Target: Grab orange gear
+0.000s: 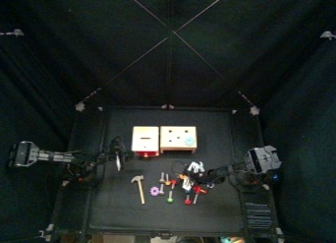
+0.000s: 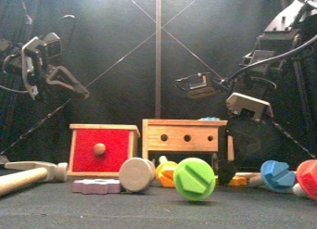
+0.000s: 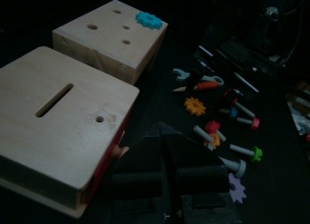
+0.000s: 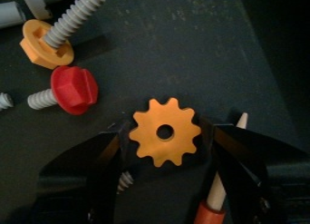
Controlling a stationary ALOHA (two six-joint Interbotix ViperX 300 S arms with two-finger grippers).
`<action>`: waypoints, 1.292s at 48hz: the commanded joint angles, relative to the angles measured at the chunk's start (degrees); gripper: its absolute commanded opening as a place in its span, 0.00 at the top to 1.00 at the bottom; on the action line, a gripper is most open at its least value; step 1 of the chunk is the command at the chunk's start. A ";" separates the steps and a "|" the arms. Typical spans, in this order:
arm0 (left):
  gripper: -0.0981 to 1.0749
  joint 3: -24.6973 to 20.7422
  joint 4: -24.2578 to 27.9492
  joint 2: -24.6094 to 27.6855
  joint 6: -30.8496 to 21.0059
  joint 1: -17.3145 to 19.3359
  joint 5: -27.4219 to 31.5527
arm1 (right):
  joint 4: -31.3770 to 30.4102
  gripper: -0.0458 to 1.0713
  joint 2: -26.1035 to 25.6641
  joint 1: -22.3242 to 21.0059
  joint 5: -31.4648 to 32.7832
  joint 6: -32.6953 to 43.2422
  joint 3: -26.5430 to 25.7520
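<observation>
Above the small black table (image 1: 105,212), we see the right gripper (image 4: 169,169) poised directly over the orange gear (image 4: 168,131), which lies flat on the dark surface among the scattered toy parts toward the table's right front. In the right wrist view the two black jaws stand spread, one on either side of the gear's toothed rim, neither visibly touching it; the gear sits just ahead of the gap between them, its centre hole facing up at the camera. A round piece like this has no long axis to line up with, so we judge that the coming move turns simply on the jaws dropping a little further and closing across its width.

A red bolt (image 4: 67,90) and an orange nut (image 4: 46,44) on a grey screw (image 4: 80,17) lie near, beyond the gear and clear of the jaws.

The right arm is plainly the nearer. The left gripper (image 3: 169,178) hangs well apart beside the two wooden boxes (image 3: 67,105), and its jaws stand nearly closed. From there the gear (image 3: 194,105) shows small, across the table.
</observation>
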 commanded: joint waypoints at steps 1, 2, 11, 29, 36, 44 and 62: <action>0.68 -0.70 -0.09 0.00 0.09 0.09 -0.18 | -0.09 0.14 -1.32 0.09 0.00 0.00 -0.70; 0.68 -0.70 -0.09 0.09 0.09 0.09 -0.18 | -0.09 0.14 -1.32 0.09 0.09 0.00 -0.70; 0.68 -0.70 -0.09 0.09 0.09 0.09 -0.18 | -0.09 0.14 -1.14 0.09 0.00 0.00 -0.44; 0.68 -0.97 2.11 0.09 0.35 -1.14 -0.18 | -0.09 0.17 -1.05 0.09 0.09 0.00 -0.62; 0.68 -0.97 2.55 0.00 0.26 -1.41 -0.18 | -0.09 0.30 -1.05 0.00 0.00 0.00 -0.62; 0.68 -1.05 2.64 0.09 0.18 -1.49 -0.18 | 0.26 0.39 -1.49 -0.09 0.09 0.00 -0.79; 0.65 -2.55 6.15 3.78 0.26 -4.92 -0.18 | -0.79 0.39 -5.80 0.09 5.36 -0.09 -3.43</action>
